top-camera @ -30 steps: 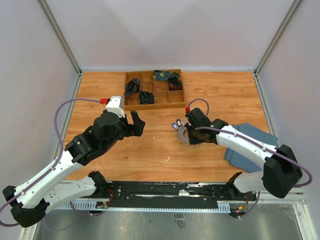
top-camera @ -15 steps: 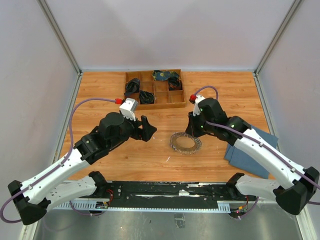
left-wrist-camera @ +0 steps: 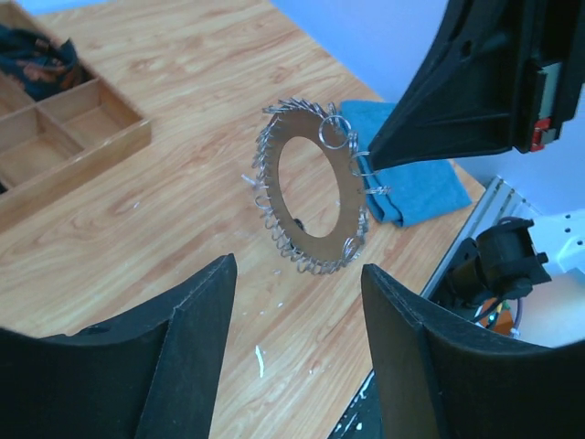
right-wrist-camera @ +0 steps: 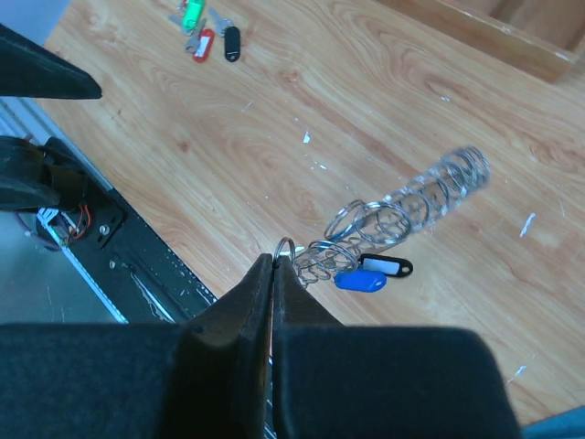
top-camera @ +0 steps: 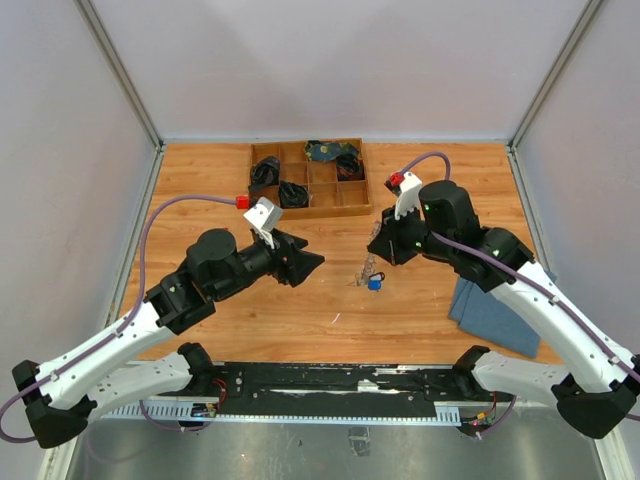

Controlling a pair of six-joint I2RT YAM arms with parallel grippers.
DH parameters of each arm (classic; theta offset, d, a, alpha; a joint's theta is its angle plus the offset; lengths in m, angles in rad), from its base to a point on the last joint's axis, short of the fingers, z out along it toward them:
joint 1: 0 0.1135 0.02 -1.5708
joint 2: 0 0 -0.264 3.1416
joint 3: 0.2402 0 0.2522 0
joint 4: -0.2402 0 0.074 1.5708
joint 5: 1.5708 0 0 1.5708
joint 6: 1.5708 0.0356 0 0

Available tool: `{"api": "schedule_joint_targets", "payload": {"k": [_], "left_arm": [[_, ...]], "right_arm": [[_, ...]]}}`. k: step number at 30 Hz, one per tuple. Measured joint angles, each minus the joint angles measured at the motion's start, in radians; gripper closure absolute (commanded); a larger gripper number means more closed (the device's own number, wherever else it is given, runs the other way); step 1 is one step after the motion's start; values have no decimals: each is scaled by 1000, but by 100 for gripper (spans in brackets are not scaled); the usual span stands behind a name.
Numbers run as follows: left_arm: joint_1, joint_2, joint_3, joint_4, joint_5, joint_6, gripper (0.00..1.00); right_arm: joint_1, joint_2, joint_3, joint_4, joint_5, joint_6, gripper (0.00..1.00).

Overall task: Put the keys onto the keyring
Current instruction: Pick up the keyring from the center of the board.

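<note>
Right claw clamped on spiky thin silver metal keyring, clear of wooden tabletop; left claw wide apart.

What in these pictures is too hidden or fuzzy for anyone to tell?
Tray, top view: dark contents too small to name.
Keyring, right wrist view: far end blurred.
Loose keys, right wrist view: tiny, near the top edge; top view shows only a blue and a black tag.

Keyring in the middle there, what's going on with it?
The right gripper has its jaws shut on the keyring, holding it upright above the table. The left gripper faces it with jaws open, holding nothing. The loose coloured keys lie on the table away from both, not yet threaded on.
</note>
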Motion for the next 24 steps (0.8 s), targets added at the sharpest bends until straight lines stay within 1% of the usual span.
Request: {"api": "schedule_joint_targets", "payload": {"k": [4, 7, 9, 14, 16, 19, 24], "left_arm": [[-6, -2, 0, 49, 63, 37, 48], [-7, -2, 0, 87, 114, 61, 59], [-7, -1, 0, 111, 150, 75, 63], [-8, 2, 3, 161, 234, 100, 69], [-8, 5, 10, 172, 266, 104, 70], [-8, 11, 29, 190, 312, 105, 71], [-8, 18, 66, 224, 367, 105, 77]], "right_arm": [[0, -10, 18, 0, -69, -71, 99], [0, -29, 19, 3, -128, -132, 99], [0, -50, 19, 11, -179, -174, 99], [0, -96, 26, 32, -294, -245, 99], [0, -106, 29, 45, -339, -261, 99], [0, -116, 30, 64, -395, -273, 99], [0, -129, 32, 101, -463, -275, 100]]}}
